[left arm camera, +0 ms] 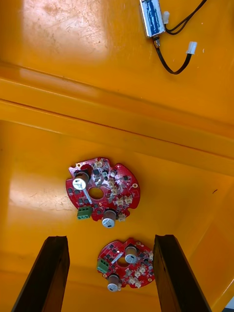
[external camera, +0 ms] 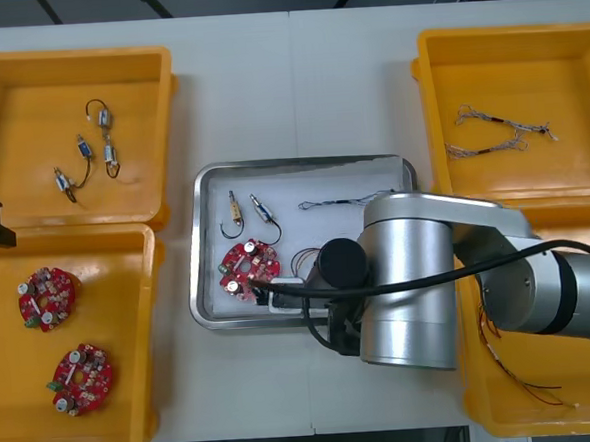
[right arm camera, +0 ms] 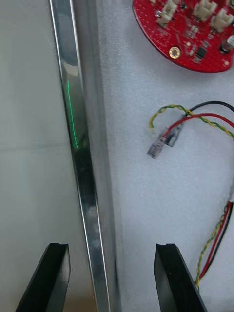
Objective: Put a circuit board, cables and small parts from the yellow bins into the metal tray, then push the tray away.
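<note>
We see right hand [right arm camera: 112, 249] wide, straddling metal tray [right arm camera: 80, 161] rim, centre frame | circuit board [external camera: 248, 271], red-and-yellow cable [right arm camera: 195, 119] inside tray | left hand [left arm camera: 109, 240] wide over lower-left yellow bin [external camera: 121, 322]

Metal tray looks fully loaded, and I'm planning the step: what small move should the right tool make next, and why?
Probably shut the right tool on the tray's near rim, which its open fingers straddle: circuit board, cables and small parts already lie inside.
</note>
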`<state>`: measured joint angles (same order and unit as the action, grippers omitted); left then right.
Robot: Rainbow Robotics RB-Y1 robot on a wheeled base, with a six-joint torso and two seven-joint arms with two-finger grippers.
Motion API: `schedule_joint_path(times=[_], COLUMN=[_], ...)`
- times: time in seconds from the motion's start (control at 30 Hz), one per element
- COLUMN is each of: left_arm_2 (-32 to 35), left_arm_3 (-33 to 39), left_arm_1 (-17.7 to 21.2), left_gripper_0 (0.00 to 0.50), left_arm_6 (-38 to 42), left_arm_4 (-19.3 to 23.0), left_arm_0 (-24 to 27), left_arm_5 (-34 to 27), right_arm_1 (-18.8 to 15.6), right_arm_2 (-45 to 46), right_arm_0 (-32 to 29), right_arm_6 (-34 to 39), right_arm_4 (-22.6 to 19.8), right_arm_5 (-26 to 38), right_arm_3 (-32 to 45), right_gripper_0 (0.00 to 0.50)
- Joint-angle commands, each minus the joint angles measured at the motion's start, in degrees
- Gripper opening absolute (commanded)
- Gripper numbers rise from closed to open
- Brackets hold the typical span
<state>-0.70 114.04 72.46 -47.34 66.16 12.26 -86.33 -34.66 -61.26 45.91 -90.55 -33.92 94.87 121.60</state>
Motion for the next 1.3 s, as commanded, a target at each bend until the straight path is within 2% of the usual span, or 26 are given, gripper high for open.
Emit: schedule_joint_path(times=[0.03, 0.23, 0.57, 0.73, 1.07, 1.3], left_arm_2=[1.41, 1.32, 0.0, -0.09, 0.0, 0.0], left_arm_3=[0.22, 1.1, 1.54, 1.54, 1.54, 1.54], left_arm_1=[2.95, 2.95, 2.95, 3.04, 3.04, 3.04], left_gripper_0=[0.5, 0.5, 0.5, 0.5, 0.5, 0.5], left_arm_6=[-6.62, -7.41, -9.61, -13.13, -13.48, -13.48], left_arm_4=[-0.51, 0.02, -0.42, -0.77, -0.86, -0.86], left_arm_0=[-2.59, -3.38, -3.38, -3.38, -3.47, -3.47], left_arm_5=[1.87, 2.48, 5.12, 5.03, 4.94, 4.94], right_arm_1=[3.02, 5.75, 9.44, 10.05, 10.14, 10.05], right_arm_2=[-1.93, -2.19, -3.78, -4.57, -5.36, -5.45], right_arm_0=[1.91, 1.82, 1.47, 0.68, -1.26, -2.58], right_arm_6=[1.25, 1.95, 3.01, 3.18, 3.09, 3.01], right_arm_4=[0.96, 1.05, 4.3, 6.67, 9.84, 10.45], right_arm_5=[-1.0, -1.18, -1.27, -1.44, -3.2, -3.29], right_arm_3=[-1.19, -4.09, -8.05, -8.05, -8.05, -8.05], right_gripper_0=[0.5, 0.5, 0.5, 0.5, 0.5, 0.5])
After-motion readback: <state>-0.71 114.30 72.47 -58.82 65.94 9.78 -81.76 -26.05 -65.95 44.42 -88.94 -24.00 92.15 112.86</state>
